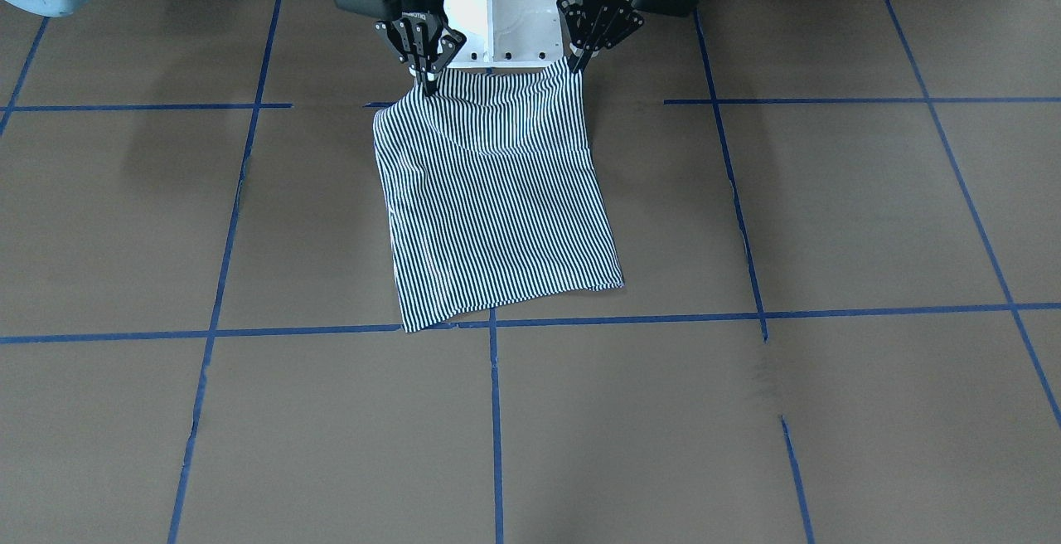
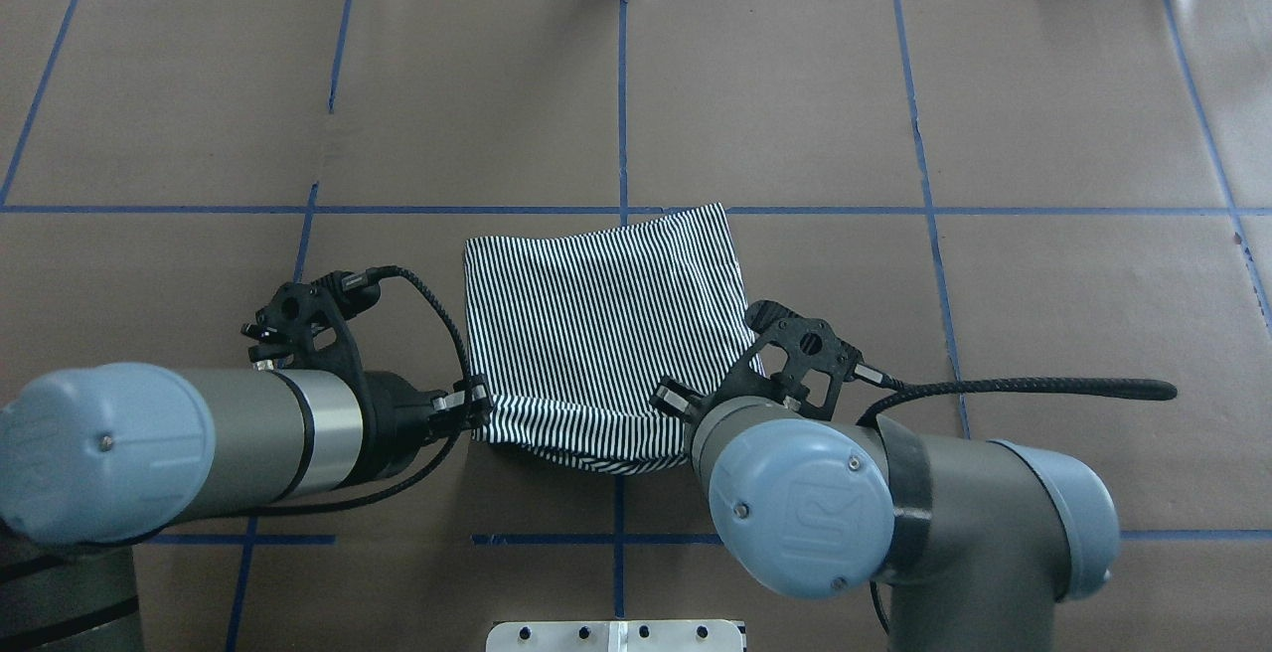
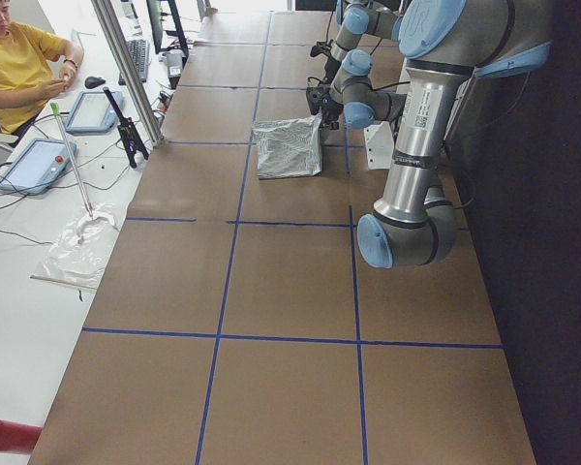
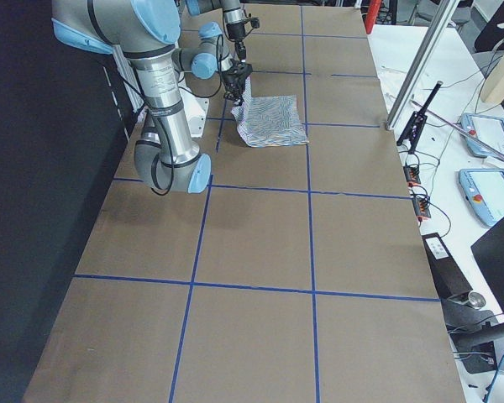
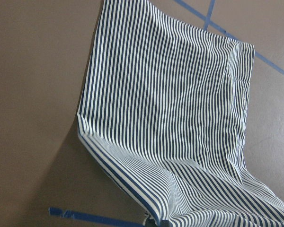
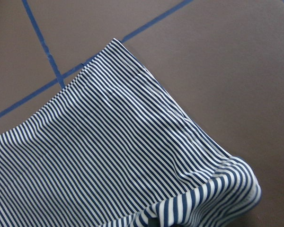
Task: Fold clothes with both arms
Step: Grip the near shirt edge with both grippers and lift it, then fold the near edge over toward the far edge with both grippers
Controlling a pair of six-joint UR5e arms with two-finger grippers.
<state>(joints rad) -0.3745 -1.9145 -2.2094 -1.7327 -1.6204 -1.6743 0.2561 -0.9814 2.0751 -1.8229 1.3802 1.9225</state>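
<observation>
Navy-and-white striped fabric shirt (image 1: 497,196), folded, on brown paper-covered table (image 1: 829,212); near corners lifted, pinched in closed black two-finger left gripper (image 1: 578,63) and black two-finger right gripper (image 1: 428,84).

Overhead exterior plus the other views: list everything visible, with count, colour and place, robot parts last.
striped shirt: one, navy-and-white, mid-table close to the robot, near edge lifted.
table: one, brown cover with a blue tape grid, under the shirt.
pedestal base: one, white, between the arms.
pendants: two, grey-blue tablet-like, on the white side bench.
person: one, yellow top, seated at that bench.
left arm: one, silver-grey with light-blue caps, jaws shut on the shirt's near corner on its own side.
right arm: one, same colours, jaws shut on the other near corner.
</observation>
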